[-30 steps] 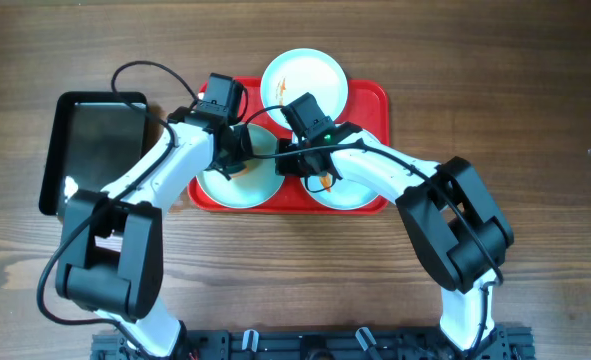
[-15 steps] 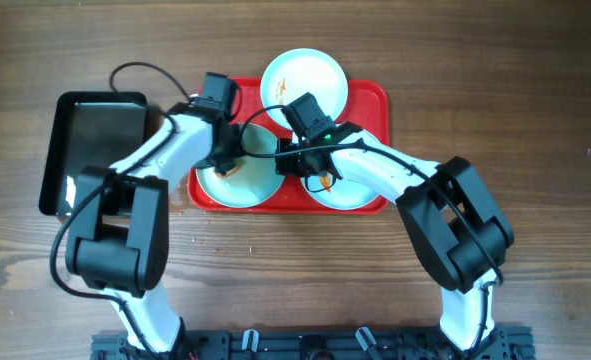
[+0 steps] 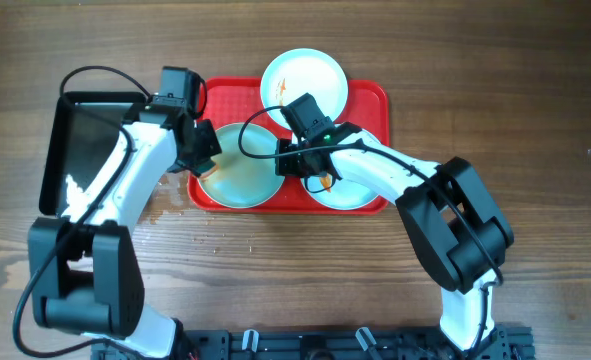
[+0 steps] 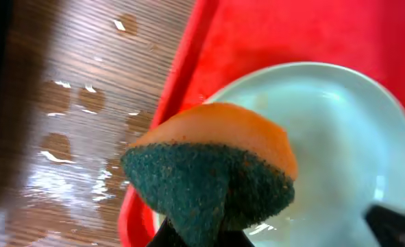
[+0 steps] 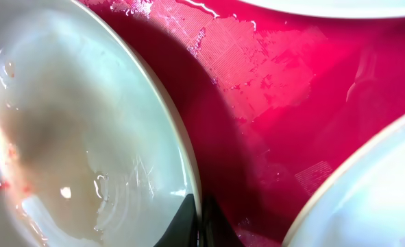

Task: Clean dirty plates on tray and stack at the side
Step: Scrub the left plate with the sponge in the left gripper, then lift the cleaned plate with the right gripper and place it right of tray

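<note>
The red tray (image 3: 370, 98) holds three pale plates. The left plate (image 3: 243, 172) is wet, with faint smears, and shows in the right wrist view (image 5: 72, 130) and left wrist view (image 4: 339, 137). My right gripper (image 3: 285, 160) is shut on its right rim (image 5: 192, 206). The far plate (image 3: 305, 78) has orange streaks. The right plate (image 3: 350, 190) lies partly under my right arm. My left gripper (image 3: 197, 150), at the tray's left edge, is shut on an orange and green sponge (image 4: 209, 171) held above the left plate's rim.
A black glossy tray (image 3: 90, 140) lies on the wooden table left of the red tray. Water drops (image 4: 65, 130) wet the wood beside the red tray's left rim. Water films the red tray floor (image 5: 257, 62).
My left arm has swung left, carrying the sponge from the middle of the left plate to the tray's left edge. The right gripper has stayed on the plate's rim.
</note>
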You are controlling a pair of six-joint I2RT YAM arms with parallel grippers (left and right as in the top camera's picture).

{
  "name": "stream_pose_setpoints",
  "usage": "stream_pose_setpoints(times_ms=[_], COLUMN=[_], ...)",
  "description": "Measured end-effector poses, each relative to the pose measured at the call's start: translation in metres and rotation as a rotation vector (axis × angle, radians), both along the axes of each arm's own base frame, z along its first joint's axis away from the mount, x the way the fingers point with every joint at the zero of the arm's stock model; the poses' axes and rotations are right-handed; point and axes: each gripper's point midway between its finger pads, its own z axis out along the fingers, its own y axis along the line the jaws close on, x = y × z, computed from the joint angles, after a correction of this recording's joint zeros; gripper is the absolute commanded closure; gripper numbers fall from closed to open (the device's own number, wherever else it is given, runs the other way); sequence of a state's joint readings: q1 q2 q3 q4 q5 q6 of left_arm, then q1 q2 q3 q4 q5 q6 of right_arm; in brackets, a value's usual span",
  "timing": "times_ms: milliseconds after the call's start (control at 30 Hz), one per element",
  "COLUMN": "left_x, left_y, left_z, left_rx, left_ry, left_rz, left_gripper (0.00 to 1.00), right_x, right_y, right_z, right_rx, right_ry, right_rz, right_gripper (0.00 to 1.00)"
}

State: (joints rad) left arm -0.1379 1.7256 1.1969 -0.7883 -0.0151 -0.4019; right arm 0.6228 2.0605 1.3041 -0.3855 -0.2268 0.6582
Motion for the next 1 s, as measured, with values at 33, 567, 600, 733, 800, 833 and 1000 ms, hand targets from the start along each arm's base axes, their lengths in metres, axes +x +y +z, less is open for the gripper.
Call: stream_pose_setpoints(times_ms=[33,567,600,733,800,833,1000], left_x=[0.002,-0.011,-0.012,-0.008,-0.007,-0.007,-0.007], left_y=[-0.009,-0.043,-0.035,0.007,0.009,0.009,0.003], left_z=[-0.003,-0.064,-0.064,-0.061,-0.06,-0.06,-0.045], left_rx=[-0.049,0.01,0.049,0.195,0.208,0.209,0.14], left_ry=[0.002,0.174,0.18,0.171,0.167,0.171,0.162], left_rz=[-0.013,-0.116,-0.104,-0.037,-0.035,-0.035,-0.03], left_gripper=[0.96,0.96,0.96,0.96,0.96,0.96,0.96], right_x=[0.0,0.001,0.001,0.0,-0.002,-0.002,0.002], right_y=[0.0,-0.001,-0.001,0.001,0.002,0.002,-0.004], right_z=[0.0,0.0,0.0,0.0,0.0,0.001,0.014], right_rx=[0.0,-0.003,-0.002,0.003,0.003,0.002,-0.061], right_ry=[0.0,0.003,0.003,0.005,0.006,0.009,0.018], right_rz=[-0.001,-0.017,-0.016,-0.015,-0.012,-0.014,-0.008], right_gripper=[0.96,0.96,0.96,0.96,0.96,0.96,0.96])
